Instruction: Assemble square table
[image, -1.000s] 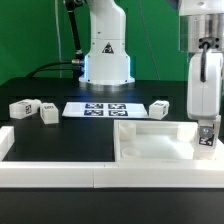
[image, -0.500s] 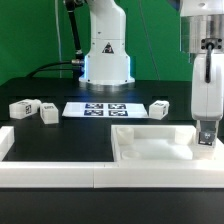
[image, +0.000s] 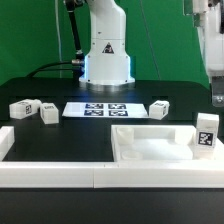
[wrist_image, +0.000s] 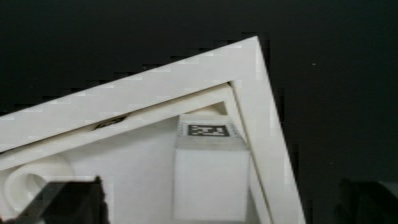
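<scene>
Here the gripper hangs at the exterior view's right edge with its jaws spread wide and pinching nothing. In the wrist view its fingers stand far apart, clear of every part. The relation that matters is vertical. The upright leg stands straight below the gripper and apart from it, with its long axis running up and down and its tag facing the exterior camera. That leg sits in the corner of the square table top at the exterior view's right, tucked against the raised rim. The wrist camera looks down along its length into the pointed corner of the rim. The top itself lies rim up on the black table, just behind the front border rail. If the leg needs seating or turning further, the approach would likely be a plain descent along its axis, with the jaws closing across its narrow sides. Whether it is fully home I cannot tell. Otherwise the next part calls for a sideways reach. The nearest loose leg lies beyond the top, just beside the marker board. A second loose leg and a third loose leg lie well apart from the gripper, toward the exterior view's left.
</scene>
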